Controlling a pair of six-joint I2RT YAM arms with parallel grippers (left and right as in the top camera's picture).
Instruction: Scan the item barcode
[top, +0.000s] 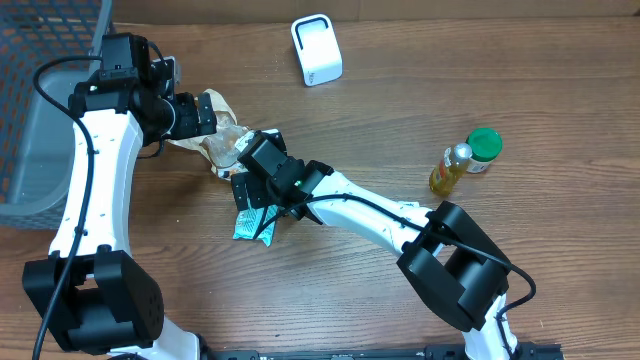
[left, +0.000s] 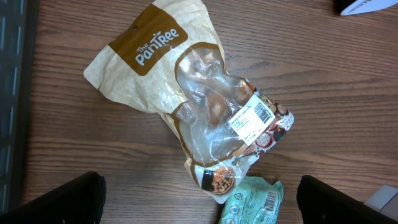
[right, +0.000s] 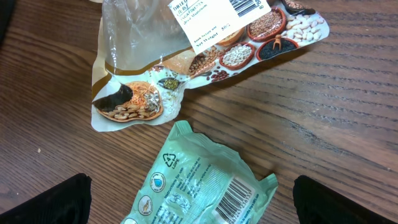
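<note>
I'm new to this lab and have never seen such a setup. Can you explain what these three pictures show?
Two white robot arms stand at a wooden table. One picture looks down from above; the other two come from cameras on the wrists, the dark corner shapes being their own fingers. The left gripper hovers over a tan pouch, the right gripper over a green packet; both are open, holding nothing. Also there: a white boxy device, a green-capped bottle, a grey basket.

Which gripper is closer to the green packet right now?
Right. The right gripper hovers open directly over the green packet; the left gripper is over the tan pouch beside it.
</note>
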